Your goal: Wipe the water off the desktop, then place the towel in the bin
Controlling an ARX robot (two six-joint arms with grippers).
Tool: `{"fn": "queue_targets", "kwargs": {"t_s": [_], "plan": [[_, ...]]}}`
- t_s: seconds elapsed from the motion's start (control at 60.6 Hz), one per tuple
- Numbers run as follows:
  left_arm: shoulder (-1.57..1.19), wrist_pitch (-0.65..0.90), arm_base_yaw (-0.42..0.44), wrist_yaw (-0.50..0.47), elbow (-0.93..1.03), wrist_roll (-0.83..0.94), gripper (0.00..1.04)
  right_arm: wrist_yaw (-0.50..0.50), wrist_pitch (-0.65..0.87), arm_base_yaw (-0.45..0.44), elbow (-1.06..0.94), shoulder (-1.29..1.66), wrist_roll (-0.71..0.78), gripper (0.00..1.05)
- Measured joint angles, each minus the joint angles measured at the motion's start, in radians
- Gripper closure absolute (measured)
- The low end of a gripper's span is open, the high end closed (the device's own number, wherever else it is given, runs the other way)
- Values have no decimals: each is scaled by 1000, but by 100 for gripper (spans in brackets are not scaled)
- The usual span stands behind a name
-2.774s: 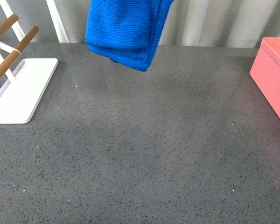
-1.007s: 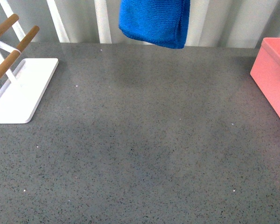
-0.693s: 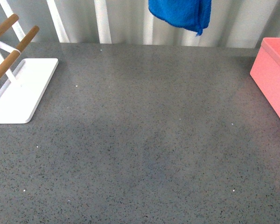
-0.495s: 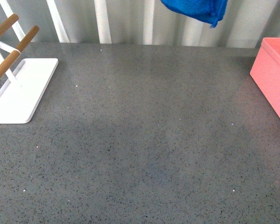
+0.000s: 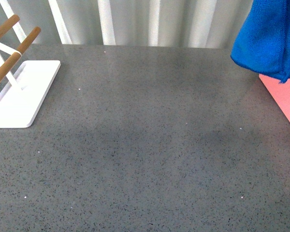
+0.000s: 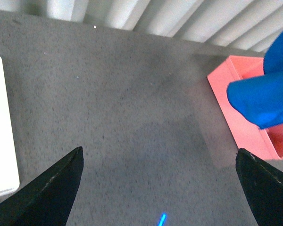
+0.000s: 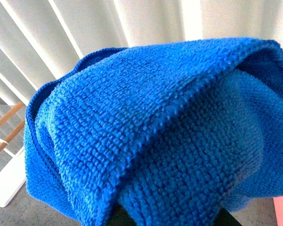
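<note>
The blue towel (image 5: 270, 38) hangs in the air at the far right of the front view, covering the back part of the pink bin (image 5: 286, 104). In the left wrist view the towel (image 6: 262, 96) hangs over the bin (image 6: 247, 136) and its open inside. Seen from the right wrist, the towel (image 7: 146, 141) fills the picture. My right gripper is shut on it, and only dark bits of its fingers (image 7: 114, 220) show below the cloth. My left gripper (image 6: 162, 188) is open, high above the grey desktop (image 5: 145, 145). I can make out no water.
The white rack (image 5: 19, 94) with wooden bars stands at the left edge; its base (image 6: 0, 127) also shows in the left wrist view. A ribbed pale wall (image 5: 150, 21) runs behind the desktop. A small blue glint (image 6: 162, 219) lies on the surface below my left gripper.
The towel has travelled right across the top of the front view, from above the middle of the desktop to over the bin, and now hangs lower.
</note>
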State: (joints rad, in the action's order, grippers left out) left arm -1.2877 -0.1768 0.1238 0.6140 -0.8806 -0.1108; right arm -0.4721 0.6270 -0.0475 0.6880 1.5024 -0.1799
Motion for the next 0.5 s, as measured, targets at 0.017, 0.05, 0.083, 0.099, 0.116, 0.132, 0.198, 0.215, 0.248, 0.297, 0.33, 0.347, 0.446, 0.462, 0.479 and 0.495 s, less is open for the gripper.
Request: {"fn": "queue_targets", "kwargs": {"t_s": [0.017, 0.05, 0.083, 0.099, 0.116, 0.132, 0.198, 0.215, 0.248, 0.297, 0.33, 0.347, 0.446, 0.462, 0.479, 0.495], "plan": [[13, -8, 8, 8, 10, 2, 7, 0, 0, -1, -2, 0, 0, 100], [51, -33, 29, 31, 37, 16, 7, 0, 3, -4, -8, 0, 0, 100], [87, -57, 51, 48, 60, 36, 7, 0, 6, -5, -12, 0, 0, 100], [109, -72, 66, 54, 74, 50, 7, 0, 9, -5, -14, 0, 0, 100], [119, -79, 73, 56, 81, 53, 7, 0, 11, -5, -15, 0, 0, 100], [139, -92, 88, 61, 93, 67, 7, 0, 13, -5, -17, 0, 0, 100], [185, -125, 131, 73, 123, 104, 7, -4, 19, -5, -20, 0, 0, 100], [195, -131, 145, 77, 132, 118, 7, -5, 19, -4, -21, 0, 0, 100], [206, -141, 166, 87, 142, 132, 7, -6, 20, -2, -22, 0, 0, 100], [219, -146, 202, 102, 159, 164, 7, -7, 24, 0, -23, 0, -1, 100], [226, -132, 214, 97, 170, 166, 8, -7, 26, 1, -23, 0, -1, 100], [239, -37, 211, 37, 211, 154, 11, -6, 28, 2, -23, 0, -2, 100], [317, 422, 190, -235, 426, 132, 27, 0, 32, 5, -23, 1, -4, 100], [325, 463, 187, -254, 446, 132, 29, 0, 32, 5, -24, 2, -4, 100], [341, 539, 179, -286, 486, 129, 33, 0, 32, 6, -24, 2, -4, 100], [348, 572, 175, -301, 503, 127, 34, 0, 32, 7, -24, 2, -4, 100]]}}
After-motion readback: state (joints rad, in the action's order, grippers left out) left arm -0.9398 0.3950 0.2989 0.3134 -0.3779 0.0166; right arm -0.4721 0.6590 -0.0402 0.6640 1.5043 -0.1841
